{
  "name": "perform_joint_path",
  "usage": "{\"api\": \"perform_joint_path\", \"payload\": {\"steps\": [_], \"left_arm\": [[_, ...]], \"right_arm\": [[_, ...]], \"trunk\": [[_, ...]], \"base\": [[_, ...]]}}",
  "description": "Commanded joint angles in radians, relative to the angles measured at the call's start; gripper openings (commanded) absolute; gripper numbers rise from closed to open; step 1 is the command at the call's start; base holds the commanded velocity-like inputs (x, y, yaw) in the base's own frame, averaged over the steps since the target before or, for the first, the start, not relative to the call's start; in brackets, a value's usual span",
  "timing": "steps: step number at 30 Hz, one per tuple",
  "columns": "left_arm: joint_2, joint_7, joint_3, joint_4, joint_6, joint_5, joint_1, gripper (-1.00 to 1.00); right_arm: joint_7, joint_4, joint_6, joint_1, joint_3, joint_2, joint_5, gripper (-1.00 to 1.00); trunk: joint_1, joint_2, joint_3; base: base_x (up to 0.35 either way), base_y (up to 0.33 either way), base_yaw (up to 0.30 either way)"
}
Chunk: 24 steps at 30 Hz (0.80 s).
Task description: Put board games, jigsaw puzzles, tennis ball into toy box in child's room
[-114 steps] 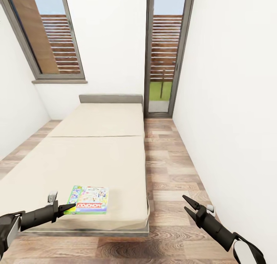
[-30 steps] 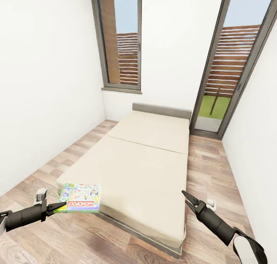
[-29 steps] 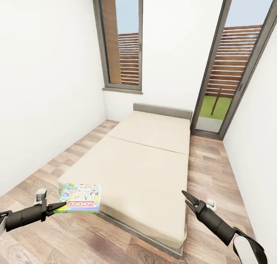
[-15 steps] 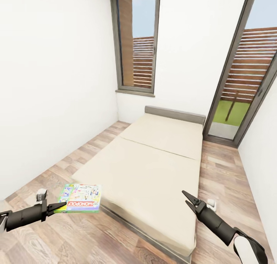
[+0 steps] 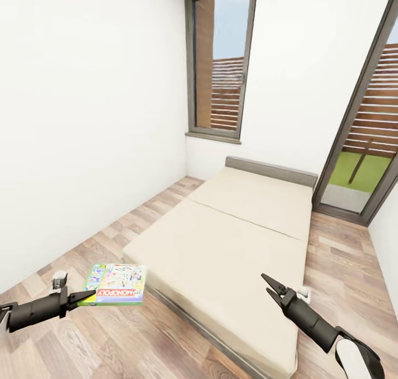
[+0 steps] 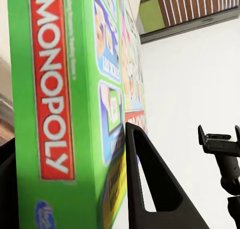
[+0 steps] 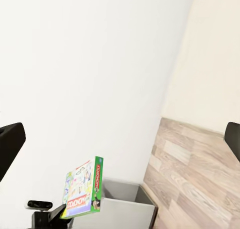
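Observation:
My left gripper [image 5: 90, 296] is shut on the edge of a white-and-green board game [image 5: 116, 284] with a red Monopoly logo, holding it flat above the wood floor beside the bed's foot corner. In the left wrist view the box [image 6: 60, 114] sits between the dark fingers [image 6: 150, 194]. My right gripper [image 5: 267, 288] hangs open over the near end of the bed [image 5: 232, 241], holding nothing. The right wrist view shows the game [image 7: 82, 194] held flat. The table, toy box, jigsaw puzzles and tennis ball are out of view.
A white wall [image 5: 83, 119] runs along the left, with a strip of plank floor [image 5: 127, 230] between it and the bed. A tall dark-framed window [image 5: 221, 75] is behind the grey headboard [image 5: 271, 170]. A glass door [image 5: 370, 147] stands at the far right.
The game has come off the bed in my left gripper. The whole view has swung left, so the bed sits further right in the picture. Both arms keep their pose.

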Motion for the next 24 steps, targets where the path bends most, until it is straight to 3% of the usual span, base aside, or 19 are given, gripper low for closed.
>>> {"api": "perform_joint_path", "payload": {"steps": [1, 24], "left_arm": [[0.0, -0.003, 0.001, 0.0, 0.011, 0.002, -0.001, -1.0], [-0.002, -0.002, 0.0, 0.0, 0.009, 0.001, -0.001, -1.0]], "right_arm": [[0.001, -0.001, 0.007, -0.001, -0.002, 0.0, -0.003, 1.0], [0.001, 0.002, 0.007, -0.001, -0.003, -0.001, -0.003, 1.0]], "trunk": [[-0.004, 0.006, 0.003], [-0.092, 0.167, 0.102]], "base": [[0.0, 0.0, 0.227], [0.0, 0.0, 0.227]]}}
